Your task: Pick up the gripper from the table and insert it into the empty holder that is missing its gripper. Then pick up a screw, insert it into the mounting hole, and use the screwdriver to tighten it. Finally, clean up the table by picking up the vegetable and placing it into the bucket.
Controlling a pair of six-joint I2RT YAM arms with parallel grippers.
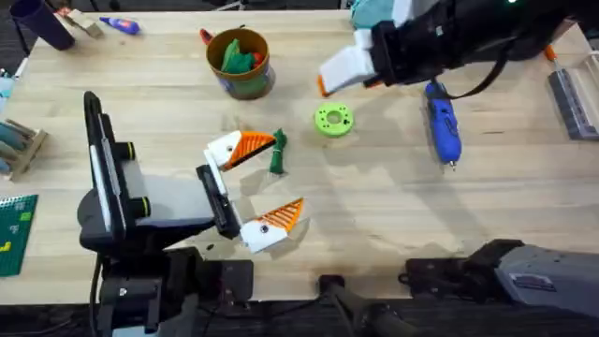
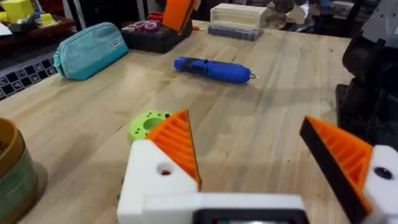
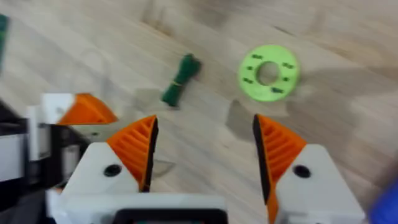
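My left gripper (image 1: 271, 183) (image 2: 244, 123) rests open low over the table. One of its fingers is the white holder (image 1: 223, 151) (image 2: 155, 177), and the ridged orange gripper (image 1: 255, 144) (image 2: 177, 143) sits on it. The dark-green vegetable (image 1: 278, 153) (image 3: 180, 79) lies just beside that tip. Behind it stands the brown bucket (image 1: 245, 82) with green and red things inside. The blue screwdriver (image 1: 442, 127) (image 2: 214, 68) lies on the table to the right. Open and holding nothing, my right gripper (image 1: 344, 77) (image 3: 205, 124) hangs above the table, just behind the ring. I cannot make out a screw.
A bright green ring (image 1: 333, 120) (image 3: 268, 72) lies between the vegetable and the screwdriver. A purple cup (image 1: 42, 21) and a blue marker (image 1: 122, 25) are at the back left. A teal pouch (image 2: 90, 40) and a grey tray (image 1: 576, 98) lie at the right.
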